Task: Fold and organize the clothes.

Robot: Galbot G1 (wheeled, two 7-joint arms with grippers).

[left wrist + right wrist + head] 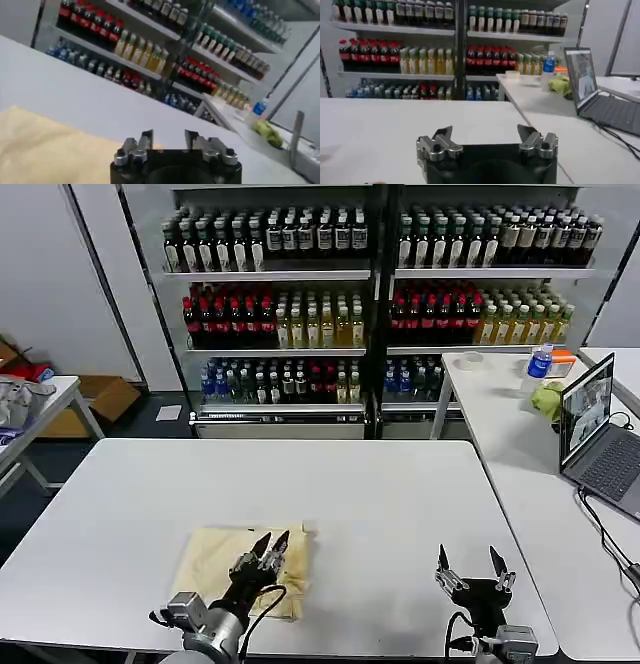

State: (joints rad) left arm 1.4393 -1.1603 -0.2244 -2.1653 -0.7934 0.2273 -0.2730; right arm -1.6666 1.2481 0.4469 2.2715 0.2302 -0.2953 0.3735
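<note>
A: Cream-yellow shirt (243, 556), thin, soft; lying as a rough rectangle on white table (400, 484), near front edge, left of centre. Looks already folded at least partly; edges uneven toward the near right corner.

B: Handling?

A: Light, limp, no stiffness. Likely to sag and slide on the smooth top if dragged. Best taken by pinching a corner or a doubled edge, lifted low, laid over.

B: Left end effector (270, 546)?

A: Above the shirt's right half, fingers parted, nothing between them. Not touching cloth. In left wrist view, fingers (146, 141) apart, shirt (45, 150) spread beside and below.

B: Right end effector (470, 562)?

A: Released, fingers wide, empty. Parked over bare table near front edge, well apart from shirt.

B: Containers?

A: Shelves (370, 274) behind, stocked in rows with bottles (270, 234): dark, red, yellow drinks. Cardboard box (105, 396) on floor at left, contents not legible. Side table at right: laptop (600, 434), blue-capped bottle (540, 362), yellow-green bundle (548, 399).
</note>
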